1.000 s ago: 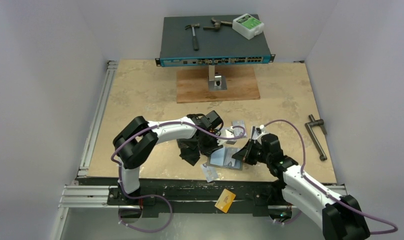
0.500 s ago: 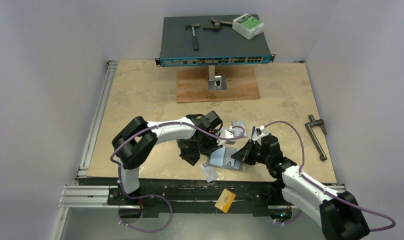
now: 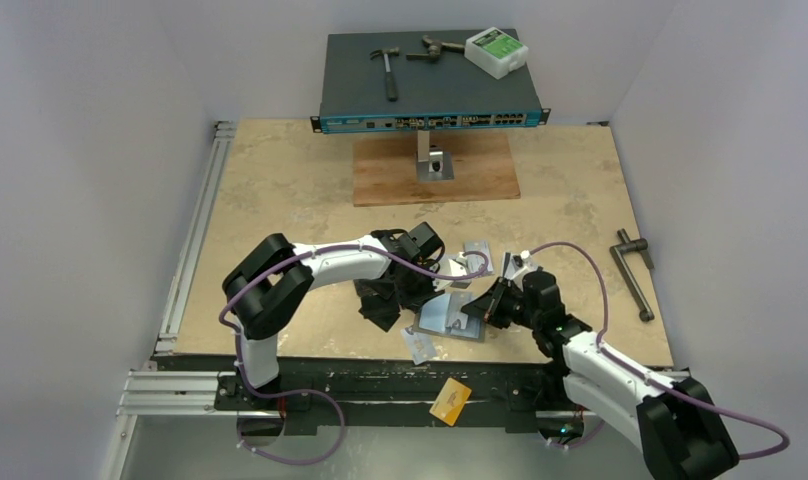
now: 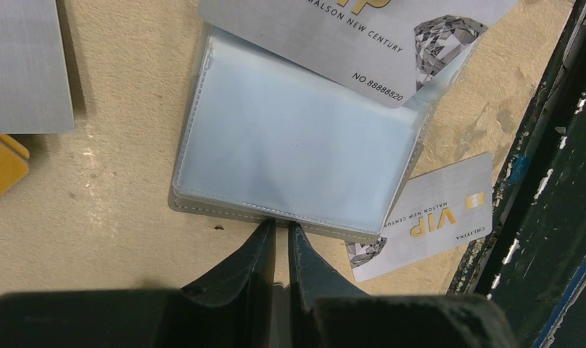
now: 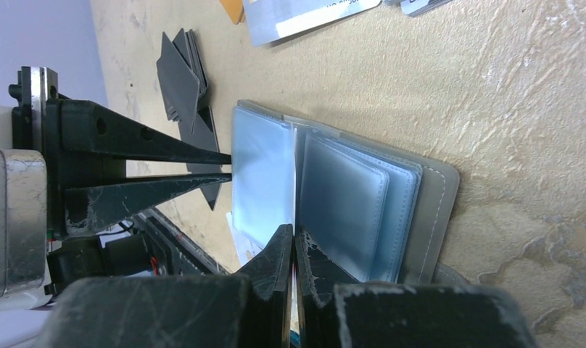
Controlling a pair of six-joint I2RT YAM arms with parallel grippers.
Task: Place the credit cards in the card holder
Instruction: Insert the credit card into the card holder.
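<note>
Your holder [image 4: 290, 145] lies open at 12 o'clock of your left gripper [image 4: 279, 226], whose nearly closed tips touch its edge, gripping nothing visible; your right gripper [image 5: 295, 235], closed, meets its pockets from 3 o'clock overhead.

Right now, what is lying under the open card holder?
A silver VIP card sticks out from beneath the card holder at one corner, seen by the left wrist camera. Its diamond-printed end is partly covered. Whatever else lies beneath the holder is hidden.
</note>
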